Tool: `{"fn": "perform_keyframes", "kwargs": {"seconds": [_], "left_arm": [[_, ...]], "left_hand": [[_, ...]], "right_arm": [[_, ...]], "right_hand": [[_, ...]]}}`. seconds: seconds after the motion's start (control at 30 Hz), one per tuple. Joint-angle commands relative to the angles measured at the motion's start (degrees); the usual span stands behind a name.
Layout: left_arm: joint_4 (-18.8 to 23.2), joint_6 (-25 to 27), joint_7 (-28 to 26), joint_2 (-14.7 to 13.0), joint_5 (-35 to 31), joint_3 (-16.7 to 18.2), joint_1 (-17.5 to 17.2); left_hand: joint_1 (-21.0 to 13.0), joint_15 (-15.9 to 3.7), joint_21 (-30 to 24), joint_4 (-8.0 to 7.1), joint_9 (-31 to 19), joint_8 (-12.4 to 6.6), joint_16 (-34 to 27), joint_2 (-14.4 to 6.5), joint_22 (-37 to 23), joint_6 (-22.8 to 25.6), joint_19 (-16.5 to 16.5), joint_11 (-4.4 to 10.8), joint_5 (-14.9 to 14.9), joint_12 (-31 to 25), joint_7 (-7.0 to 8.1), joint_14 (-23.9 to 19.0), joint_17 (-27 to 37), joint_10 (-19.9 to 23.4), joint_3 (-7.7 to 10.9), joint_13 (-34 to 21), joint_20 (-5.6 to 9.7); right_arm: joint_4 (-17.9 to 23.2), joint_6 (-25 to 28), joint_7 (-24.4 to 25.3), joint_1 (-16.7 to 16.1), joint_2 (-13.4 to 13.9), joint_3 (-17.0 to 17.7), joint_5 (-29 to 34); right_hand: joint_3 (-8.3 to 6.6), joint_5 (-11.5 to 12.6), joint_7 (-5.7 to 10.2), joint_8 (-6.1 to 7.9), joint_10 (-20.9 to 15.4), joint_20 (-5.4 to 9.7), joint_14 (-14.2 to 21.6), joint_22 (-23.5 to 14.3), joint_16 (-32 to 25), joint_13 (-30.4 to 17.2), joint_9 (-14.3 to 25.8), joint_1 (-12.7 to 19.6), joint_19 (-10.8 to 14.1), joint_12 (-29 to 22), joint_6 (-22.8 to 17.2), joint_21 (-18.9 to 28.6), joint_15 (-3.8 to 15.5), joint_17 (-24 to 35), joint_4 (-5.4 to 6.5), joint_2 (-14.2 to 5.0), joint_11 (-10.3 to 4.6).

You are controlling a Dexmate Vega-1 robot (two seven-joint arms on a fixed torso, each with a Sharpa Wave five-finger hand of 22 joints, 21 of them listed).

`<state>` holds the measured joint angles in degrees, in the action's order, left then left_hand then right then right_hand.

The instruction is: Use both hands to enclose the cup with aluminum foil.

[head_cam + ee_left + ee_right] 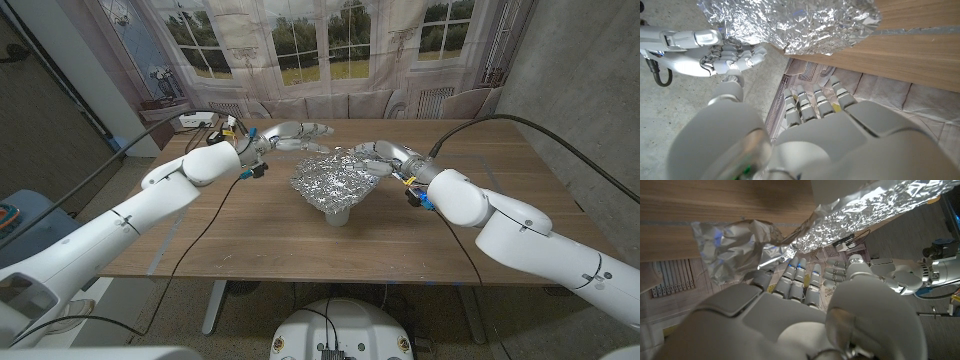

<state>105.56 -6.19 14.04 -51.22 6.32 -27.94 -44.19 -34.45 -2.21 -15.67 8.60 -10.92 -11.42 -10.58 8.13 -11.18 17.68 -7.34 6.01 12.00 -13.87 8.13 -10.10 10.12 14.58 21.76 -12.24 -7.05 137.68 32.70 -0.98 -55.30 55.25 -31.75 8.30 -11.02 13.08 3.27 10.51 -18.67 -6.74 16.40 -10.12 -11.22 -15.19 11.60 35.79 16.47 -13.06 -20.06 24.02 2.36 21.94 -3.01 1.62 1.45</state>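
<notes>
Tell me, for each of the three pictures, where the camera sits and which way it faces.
Head view: on the robot's head, looking down at the table, both arms, foil.
Left wrist view: along the left hand toward the foil and right hand.
Right wrist view: along the right hand toward the foil.
All share the foil.

wooden table [250, 235], garden-window backdrop [300, 40], grey wall [590, 80]
</notes>
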Motion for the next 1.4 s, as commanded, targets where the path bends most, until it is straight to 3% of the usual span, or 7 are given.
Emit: {"fn": "perform_keyframes", "kwargs": {"seconds": [0.03,0.27,0.4,0.7,0.9,1.1,1.4], "left_arm": [[-0.7,-0.1,4.2,-0.7,0.6,-1.9,1.8],[0.1,0.0,5.6,-1.4,-0.5,-2.6,2.3],[2.9,2.0,5.4,-2.7,-3.9,-3.3,2.1],[8.4,9.4,6.0,-5.0,-10.0,-4.9,0.6],[11.5,15.1,8.1,-5.8,-13.2,-6.8,0.4],[12.0,19.2,9.3,-5.3,-15.3,-8.8,0.2],[12.6,21.0,7.9,-5.3,-16.4,-9.0,-0.8]], "left_hand": [[0.4,-0.7,0.5,-0.09,-0.1,0.24,0.1,1.6,-0.2,-1.0,1.0,-0.68,1.3,0.5,0.22,0.9,0.2,-0.8,-1.44,0.0,-0.35],[0.8,0.7,1.4,-0.2,-0.1,1.06,0.5,2.6,-0.1,-4.1,2.5,-1.41,3.4,1.7,-0.69,3.7,0.3,-3.7,-4.29,0.0,-1.1],[-0.8,2.25,2.6,0.3,-0.1,1.64,0.5,2.4,-0.1,-12.8,4.4,-2.64,7.1,3.0,-2.15,8.3,0.3,-10.3,-8.47,-0.1,-2.04],[-4.9,5.05,3.5,0.32,-0.2,1.8,0.6,1.6,-0.1,-24.9,6.1,-4.54,10.9,3.3,-2.98,14.1,0.3,-19.3,-12.57,-0.2,-2.27],[-6.6,6.74,4.3,-0.38,-0.2,1.71,0.7,1.0,-0.2,-34.6,9.6,-6.59,12.6,3.3,-6.31,19.1,0.4,-26.4,-15.25,-0.4,-2.17],[-6.6,7.3,4.5,-0.75,-0.3,1.17,0.4,0.9,-0.3,-35.9,11.1,-8.09,13.2,2.9,-9.6,20.1,0.5,-27.8,-16.35,-0.5,-2.47],[-6.7,6.51,4.0,-1.12,-0.3,0.29,-0.3,0.4,-0.3,-34.4,10.9,-6.92,13.6,2.1,-8.75,18.7,0.5,-27.0,-17.05,-0.5,-2.38]], "right_arm": [[-1.2,-1.6,-7.2,4.0,2.0,-1.6,-4.5],[0.1,0.2,-7.7,5.2,2.7,-3.7,-1.7],[1.4,2.4,-7.7,5.6,3.1,-5.2,1.3],[3.0,4.0,-5.4,3.9,3.7,-6.1,5.6],[3.8,4.1,-2.8,2.0,3.7,-6.5,9.6],[4.0,4.3,-2.2,0.5,3.4,-6.6,12.0],[4.2,8.4,-7.7,2.4,1.9,-9.8,16.6]], "right_hand": [[2.3,1.4,-0.21,-0.31,2.5,-0.66,-2.1,-0.1,0.4,0.1,0.1,-2.0,-0.8,1.2,3.2,-1.2,-0.7,-1.0,0.52,2.33,-0.2],[4.51,3.2,-0.4,-0.13,5.6,-1.27,-5.1,-0.1,0.7,0.3,0.0,-2.6,-1.9,2.1,5.7,-2.6,-2.2,-2.0,0.31,4.98,0.29],[5.13,4.0,-0.14,-0.08,7.0,-1.45,-6.2,-0.1,0.7,0.4,0.0,-2.5,-2.3,2.3,6.7,-3.1,-2.54,-2.3,0.24,5.45,0.2],[5.64,5.0,0.09,-0.05,8.6,-1.44,-7.2,-0.2,0.5,0.5,-0.1,-1.8,-2.7,2.4,7.9,-3.7,-2.5,-2.7,-0.16,5.8,-0.48],[5.78,5.6,0.24,0.11,8.8,-1.11,-7.6,-0.2,0.4,0.5,-0.1,-1.0,-2.7,2.2,8.1,-4.0,-2.07,-3.0,-0.52,5.87,-0.75],[5.97,6.0,0.42,0.11,9.4,-0.76,-7.9,-0.2,0.3,0.5,-0.1,-0.5,-2.7,2.3,8.6,-4.2,-1.84,-3.2,-0.77,6.01,-1.08],[7.23,8.0,0.57,0.17,10.5,0.42,-5.3,-0.4,-1.3,0.7,-0.1,0.7,2.6,1.8,11.2,-3.0,-1.06,-3.7,-1.24,6.06,-1.46]]}}
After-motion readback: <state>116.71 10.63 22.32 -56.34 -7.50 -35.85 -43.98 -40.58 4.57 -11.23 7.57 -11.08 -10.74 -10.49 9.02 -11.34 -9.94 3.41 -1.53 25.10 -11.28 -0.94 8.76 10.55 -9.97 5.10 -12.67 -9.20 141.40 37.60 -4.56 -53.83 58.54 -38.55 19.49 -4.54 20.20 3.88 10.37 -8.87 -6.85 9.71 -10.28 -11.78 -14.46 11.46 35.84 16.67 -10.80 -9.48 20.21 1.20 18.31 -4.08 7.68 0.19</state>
